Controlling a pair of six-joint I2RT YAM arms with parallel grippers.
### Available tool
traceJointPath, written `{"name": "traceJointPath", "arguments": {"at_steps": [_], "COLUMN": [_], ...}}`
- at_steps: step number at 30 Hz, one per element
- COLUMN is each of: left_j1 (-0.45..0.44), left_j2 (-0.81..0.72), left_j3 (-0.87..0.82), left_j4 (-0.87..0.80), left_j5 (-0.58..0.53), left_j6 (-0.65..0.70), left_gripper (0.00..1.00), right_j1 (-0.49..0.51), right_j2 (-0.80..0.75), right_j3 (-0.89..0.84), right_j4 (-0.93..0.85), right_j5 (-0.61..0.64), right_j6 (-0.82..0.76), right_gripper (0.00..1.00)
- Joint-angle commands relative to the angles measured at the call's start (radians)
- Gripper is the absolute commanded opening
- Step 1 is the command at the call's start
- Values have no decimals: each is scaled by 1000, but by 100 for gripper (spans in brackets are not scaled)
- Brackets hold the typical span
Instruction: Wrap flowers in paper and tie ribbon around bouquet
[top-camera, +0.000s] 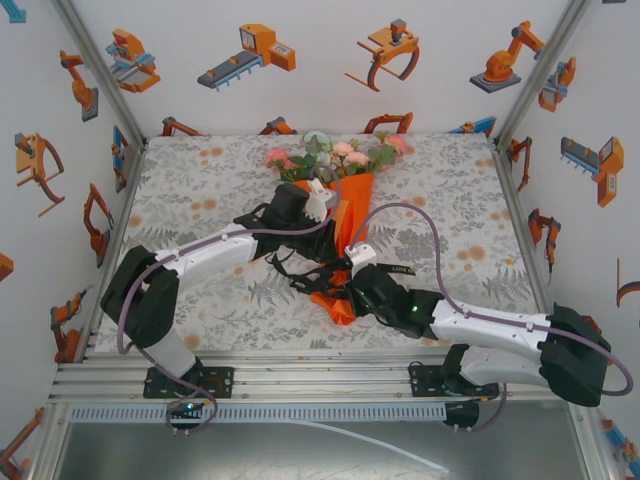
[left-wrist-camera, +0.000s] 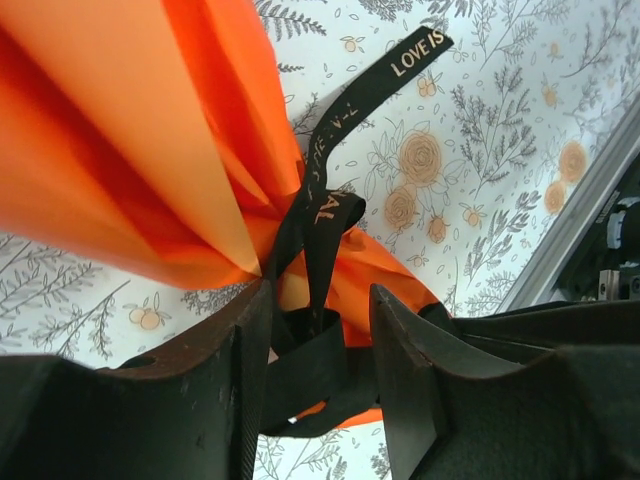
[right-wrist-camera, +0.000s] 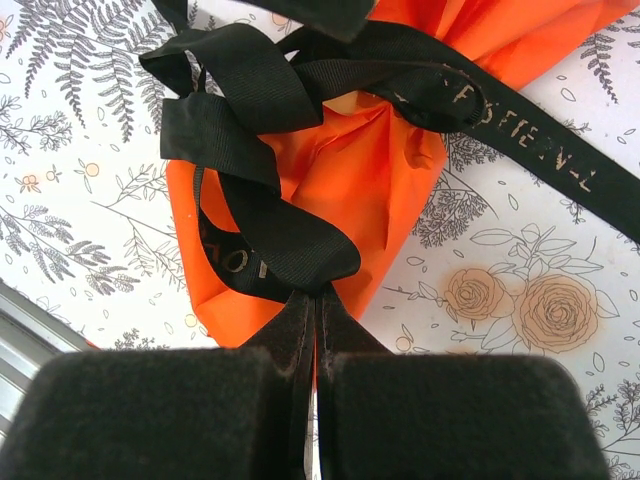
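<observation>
The bouquet lies on the tablecloth with its flowers (top-camera: 340, 155) toward the far wall and its orange paper (top-camera: 352, 205) narrowing toward me. The black ribbon (left-wrist-camera: 325, 205) is knotted around the pinched neck of the paper (left-wrist-camera: 120, 130), and a lettered tail (top-camera: 400, 268) trails off to the right. My left gripper (left-wrist-camera: 320, 300) is open, with a slack ribbon loop hanging between its fingers. In the top view the left gripper (top-camera: 305, 262) sits at the neck. My right gripper (right-wrist-camera: 316, 298) is shut on a loop of the ribbon (right-wrist-camera: 250, 75) over the paper's crumpled tail (right-wrist-camera: 350, 170). The right gripper (top-camera: 342, 287) is at the bouquet's near end.
The floral tablecloth (top-camera: 200, 200) covers the table. An aluminium rail (top-camera: 300, 375) runs along the near edge, also seen as a rail (left-wrist-camera: 580, 230) past the left fingers. Printed walls close in the far, left and right sides. Grey-purple cables (top-camera: 420, 225) arc over both arms.
</observation>
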Motion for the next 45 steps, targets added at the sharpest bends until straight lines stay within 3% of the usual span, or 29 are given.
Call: {"name": "traceJointPath", "arguments": {"at_steps": [1,4,10,13,19,22,25,32,39,45], "left_j1": [-16,-22,-21,-23,-21,-23,-23,-24,-24,-26], "left_j2": [29,58,122,129,107,76,56,98,100,132], "left_j3": [41,35,34,18,7,14,9,12,9,13], "left_j4": [-36,-6,67,96,98,104,119,110,127,103], "left_j5": [4,-24,97,73,22,31,24,48,144,42], "left_j6": [78,76,47,26,18,4,-2,6,30,53], "left_gripper": [44,45,36,33,17,17,25,17,28,28], "right_j1": [-2,-2,-2,-2,-3,-3,-2,-2,-5,-7], "right_j2": [-23,-33,-43,-48,-61,-68,-77,-79,-65,-66], "right_j3": [-3,-6,-6,-10,-14,-17,-22,-21,-12,-10], "right_j4": [10,7,-3,-4,-6,-3,5,0,-7,-6], "right_j5": [13,19,25,29,36,45,47,45,43,39], "right_j6": [15,18,20,25,25,25,25,30,30,30], "right_gripper": [0,0,0,0,0,0,0,0,0,0]}}
